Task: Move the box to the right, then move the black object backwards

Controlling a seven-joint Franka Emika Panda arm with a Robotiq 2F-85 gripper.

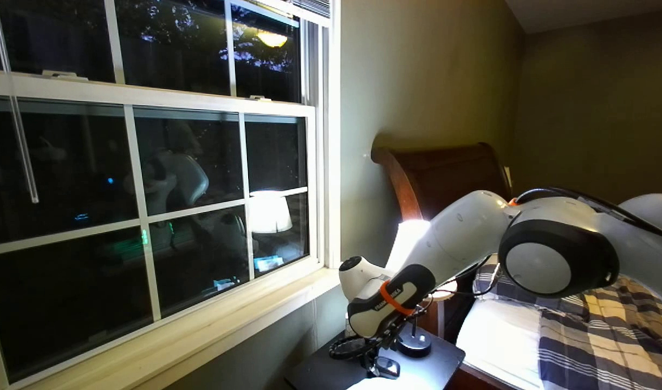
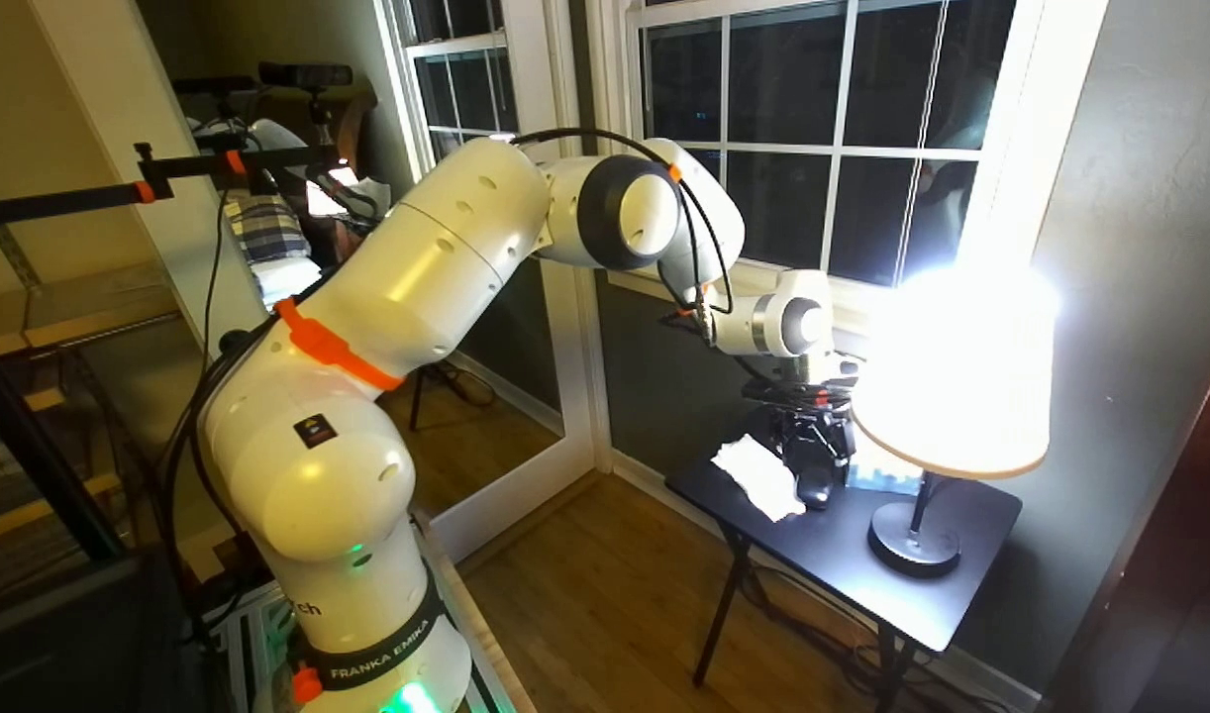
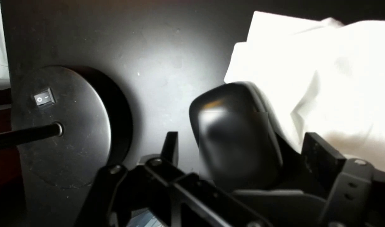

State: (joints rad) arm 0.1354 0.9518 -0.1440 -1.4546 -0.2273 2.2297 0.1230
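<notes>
The black object [image 3: 239, 142] is a glossy, rounded block on the small black table. It also shows in both exterior views [image 1: 388, 367] [image 2: 816, 477]. My gripper [image 3: 243, 146] is open, its fingers on either side of the black object. A gap shows at the left finger; whether the right finger touches is hard to tell. In an exterior view my gripper [image 2: 813, 436] points down at the table. The box [image 2: 884, 480] is pale with bluish marks and stands behind the lamp, partly hidden by its shade. A corner of the box [image 3: 145, 219] shows at the wrist view's bottom edge.
A lamp with a glowing shade [image 2: 961, 376] and round black base [image 3: 69, 126] stands beside the gripper. A crumpled white cloth or paper [image 3: 321, 69] lies against the black object's other side. The table [image 2: 862, 574] stands below a window; a bed [image 1: 504, 325] is close by.
</notes>
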